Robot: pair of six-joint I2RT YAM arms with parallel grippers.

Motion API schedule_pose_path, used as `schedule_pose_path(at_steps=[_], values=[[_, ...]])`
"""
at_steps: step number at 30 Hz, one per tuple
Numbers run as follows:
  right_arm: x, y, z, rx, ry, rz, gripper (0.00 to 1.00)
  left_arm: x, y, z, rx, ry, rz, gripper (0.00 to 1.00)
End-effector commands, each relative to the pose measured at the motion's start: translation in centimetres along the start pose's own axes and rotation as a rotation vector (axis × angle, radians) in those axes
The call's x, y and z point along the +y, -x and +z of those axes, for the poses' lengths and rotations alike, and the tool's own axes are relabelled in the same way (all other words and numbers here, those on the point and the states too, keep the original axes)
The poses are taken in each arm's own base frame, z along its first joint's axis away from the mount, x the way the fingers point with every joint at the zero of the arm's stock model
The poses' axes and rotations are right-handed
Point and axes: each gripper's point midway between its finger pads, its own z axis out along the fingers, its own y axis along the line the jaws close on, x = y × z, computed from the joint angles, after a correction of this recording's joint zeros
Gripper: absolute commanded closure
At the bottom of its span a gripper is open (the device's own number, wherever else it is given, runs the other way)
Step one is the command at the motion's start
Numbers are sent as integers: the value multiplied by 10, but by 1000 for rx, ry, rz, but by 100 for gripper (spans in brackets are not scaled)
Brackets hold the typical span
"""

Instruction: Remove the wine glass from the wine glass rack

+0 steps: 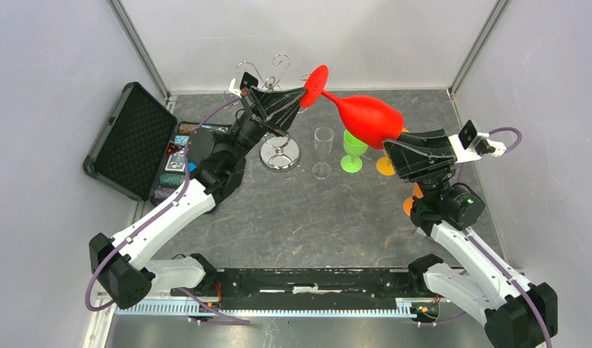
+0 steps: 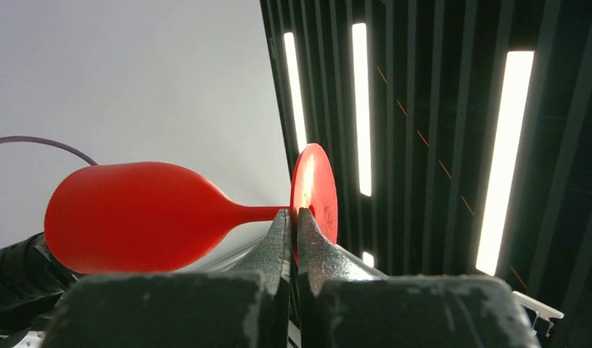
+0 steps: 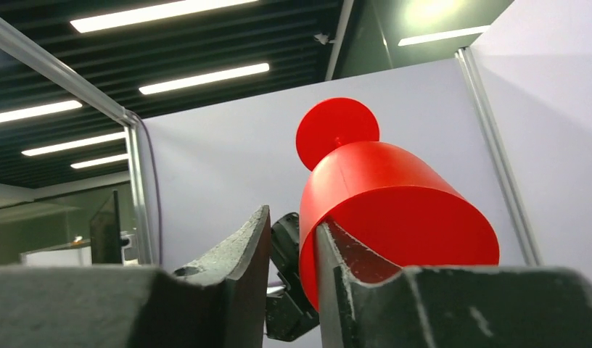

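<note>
Robot lab cell, white panel walls (image 1: pixel 54 72), aluminium corner posts (image 1: pixel 138 47), ceiling strip lights (image 2: pixel 506 159).

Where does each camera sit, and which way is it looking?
Top camera: high behind the robot, looking down at the table; its left tool and right tool show.
Left wrist camera: on the left arm, tilted up at the red wine glass; its fingers show.
Right wrist camera: on the right arm, tilted up along the glass's bowl; its fingers show.
All see the red glass.
</note>
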Motion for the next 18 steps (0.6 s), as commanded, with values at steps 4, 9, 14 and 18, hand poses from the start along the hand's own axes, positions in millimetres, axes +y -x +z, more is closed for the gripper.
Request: schedule_pose_path(at_steps=[4,9,14,18], values=[[23,12,11,-13,76,-32,90,-24,-5,-2,-10,-68,41,88],[14,13,12,5,5,-96,100,-32,-4,-11,-52,-88,108,63],[-7,13,9,42,-130,-181,100,-46,5,-27,-157,-115,253,23],[-25,14,0,101,-272,-276,100,-58,7,-43,-227,-116,433,8]])
